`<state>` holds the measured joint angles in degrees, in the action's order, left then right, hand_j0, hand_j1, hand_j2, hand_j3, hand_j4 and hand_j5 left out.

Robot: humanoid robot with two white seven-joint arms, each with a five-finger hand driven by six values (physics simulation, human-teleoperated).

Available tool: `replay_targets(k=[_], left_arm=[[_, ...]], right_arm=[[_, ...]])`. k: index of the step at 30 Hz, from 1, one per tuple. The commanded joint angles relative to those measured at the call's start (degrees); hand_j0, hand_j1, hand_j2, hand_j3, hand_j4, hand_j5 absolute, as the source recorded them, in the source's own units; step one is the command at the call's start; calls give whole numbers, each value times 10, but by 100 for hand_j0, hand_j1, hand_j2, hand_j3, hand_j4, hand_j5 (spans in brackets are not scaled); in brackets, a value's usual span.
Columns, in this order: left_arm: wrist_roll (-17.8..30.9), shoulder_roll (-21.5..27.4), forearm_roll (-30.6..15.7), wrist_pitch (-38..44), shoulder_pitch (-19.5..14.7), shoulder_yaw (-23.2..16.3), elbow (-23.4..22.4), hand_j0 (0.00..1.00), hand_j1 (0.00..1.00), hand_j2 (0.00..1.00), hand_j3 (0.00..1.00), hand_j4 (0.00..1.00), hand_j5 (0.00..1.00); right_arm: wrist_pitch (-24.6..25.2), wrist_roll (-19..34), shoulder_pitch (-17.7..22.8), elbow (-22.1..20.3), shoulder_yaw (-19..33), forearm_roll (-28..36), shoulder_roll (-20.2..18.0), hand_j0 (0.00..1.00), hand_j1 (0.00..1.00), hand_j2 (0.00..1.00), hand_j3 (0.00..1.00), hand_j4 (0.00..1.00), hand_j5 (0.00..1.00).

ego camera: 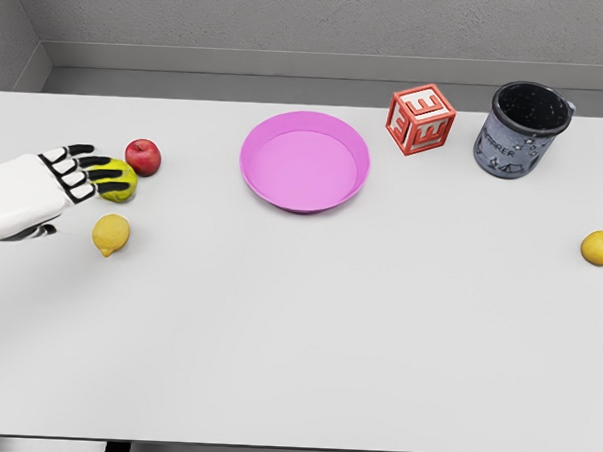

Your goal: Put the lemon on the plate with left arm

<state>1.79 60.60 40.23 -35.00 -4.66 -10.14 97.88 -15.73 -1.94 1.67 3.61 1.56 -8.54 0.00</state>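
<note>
A yellow lemon [110, 235] lies on the white table [297, 326] near the left edge. The pink plate [304, 161] sits at the back centre, with nothing in it. My left hand [92, 173] comes in from the left edge just behind the lemon. Its fingers are stretched out flat, and their tips lie over a yellow-green fruit [121, 185]. The hand holds nothing, and the lemon sits apart from it, just in front of the palm. The right arm does not show.
A red apple [142, 156] rests right behind the yellow-green fruit. A red letter block [421, 119] and a dark speckled mug [521, 129] stand at the back right. Another yellow fruit [600, 247] lies at the right edge.
</note>
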Motion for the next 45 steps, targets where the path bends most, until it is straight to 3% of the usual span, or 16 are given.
replay_targets(k=[1,6,10,18,22,28,33,39,45], left_arm=[[1,17,-9,0,-2,-1,-1,100,100,100,100,100,100],[1,16,-4,0,-16,-8,-3,100,100,100,100,100,100],[49,8,-9,0,-22,-16,-4,100,100,100,100,100,100],[59,-5,-24,0,-30,-24,-53,100,100,100,100,100,100],[144,-49,-50,0,-47,-25,-73,100,100,100,100,100,100],[145,-71,-8,0,-63,-33,-76,100,100,100,100,100,100],[145,-80,-9,0,-129,-105,-109,100,100,100,100,100,100],[145,-70,-29,0,-132,-106,-90,100,100,100,100,100,100],[144,-19,-50,0,-134,-107,-59,100,100,100,100,100,100]], right_arm=[[0,0,0,0,0,0,0,100,100,100,100,100,100],[0,0,0,0,0,0,0,100,100,100,100,100,100],[0,0,0,0,0,0,0,100,100,100,100,100,100],[0,0,0,0,0,0,0,100,100,100,100,100,100],[0,0,0,0,0,0,0,100,100,100,100,100,100],[0,0,0,0,0,0,0,100,100,100,100,100,100],[0,0,0,0,0,0,0,100,100,100,100,100,100],[0,0,0,0,0,0,0,100,100,100,100,100,100],[0,0,0,0,0,0,0,100,100,100,100,100,100]])
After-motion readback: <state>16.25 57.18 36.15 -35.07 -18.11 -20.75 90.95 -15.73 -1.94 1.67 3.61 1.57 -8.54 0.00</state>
